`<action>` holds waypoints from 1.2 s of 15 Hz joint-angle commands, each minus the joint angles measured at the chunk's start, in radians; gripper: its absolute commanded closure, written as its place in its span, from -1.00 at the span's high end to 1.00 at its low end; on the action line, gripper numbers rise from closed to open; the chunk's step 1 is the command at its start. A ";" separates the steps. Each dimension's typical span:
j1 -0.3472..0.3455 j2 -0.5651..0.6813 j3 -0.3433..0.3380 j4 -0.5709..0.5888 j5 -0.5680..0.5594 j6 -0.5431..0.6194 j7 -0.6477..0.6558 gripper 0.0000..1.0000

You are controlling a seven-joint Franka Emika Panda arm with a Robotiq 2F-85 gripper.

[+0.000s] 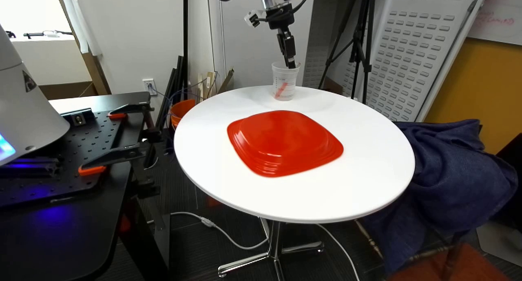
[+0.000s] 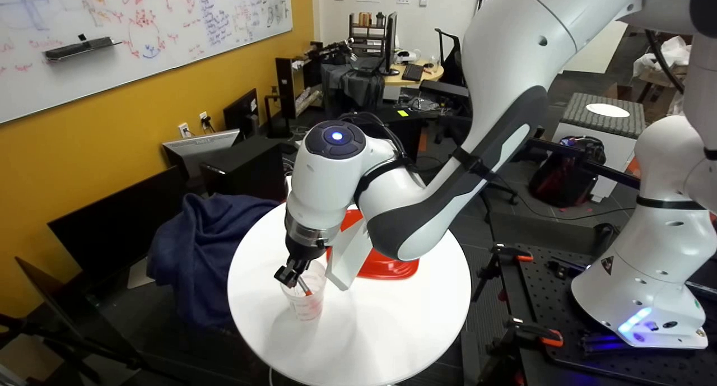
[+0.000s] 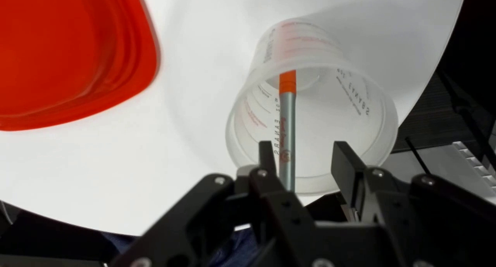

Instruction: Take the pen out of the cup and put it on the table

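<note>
The slim, grey-barrelled, orange-ended pen (image 3: 287, 123) leaned inside the tapering, translucent plastic cup (image 3: 329, 116) with its red and black printing, so neither taking it out nor laying it down was done. My black end effector (image 3: 304, 158) had its fingers (image 3: 266, 156) apart, the pen between them in the wrist view and nearer one; by my judgement, gripping, lifting and setting down remained. The cup stood upright on the smooth, round white worktop (image 1: 293, 199), near a glossy red square plate (image 1: 285, 138) with rounded corners and stepped edges.

Bright light; soft shadow beside cup (image 3: 329, 119); glare on red plate (image 1: 285, 140).
</note>
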 commanded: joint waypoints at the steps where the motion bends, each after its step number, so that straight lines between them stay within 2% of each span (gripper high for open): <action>1: 0.031 0.032 -0.034 0.033 0.053 0.006 -0.070 -0.10; 9: 0.102 0.088 -0.106 0.085 0.036 -0.009 -0.071 -0.11; 10: 0.111 0.092 -0.114 0.087 0.034 -0.008 -0.071 -0.23; 11: 0.120 0.096 -0.121 0.089 0.034 -0.009 -0.070 -0.64; 13: 0.135 0.105 -0.133 0.094 0.031 -0.007 -0.070 -0.94; 15: 0.145 0.107 -0.138 0.095 0.033 -0.011 -0.072 -1.00; 16: 0.154 0.105 -0.142 0.094 0.030 -0.014 -0.068 -0.93; 18: 0.173 0.102 -0.154 0.089 0.021 -0.015 -0.058 -0.93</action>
